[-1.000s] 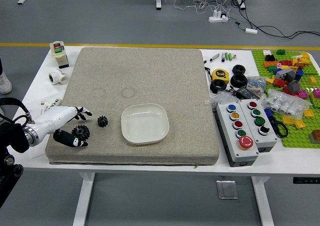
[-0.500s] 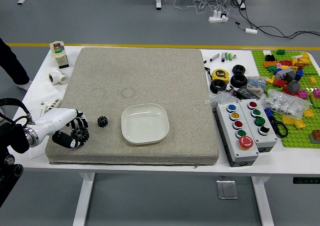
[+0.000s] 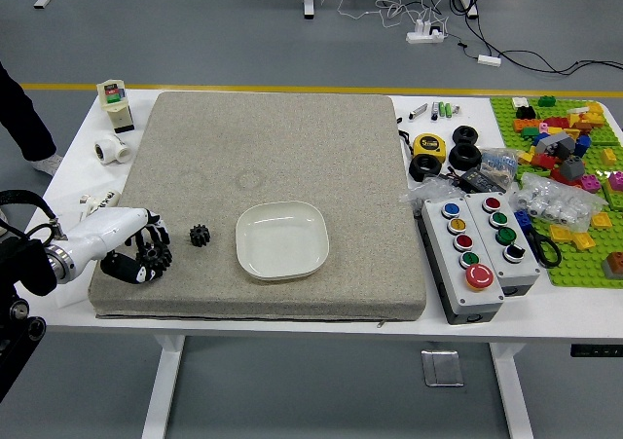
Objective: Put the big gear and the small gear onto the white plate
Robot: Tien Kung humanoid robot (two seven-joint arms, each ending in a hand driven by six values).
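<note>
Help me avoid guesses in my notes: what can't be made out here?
All head view:
- Big gear: partly hidden by the left hand; whether it is lifted cannot be told.
- Small gear: too small to count its teeth.
- Person's leg: cut off by the left edge.
- Right hand: outside the picture.

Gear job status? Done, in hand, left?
Done: nothing placed yet; the white plate is empty. In hand: the left hand has its fingers closed around the big gear. Left: plating both; the small gear sits on the mat, left of the plate.

Bright, even light; soft shadows
</note>
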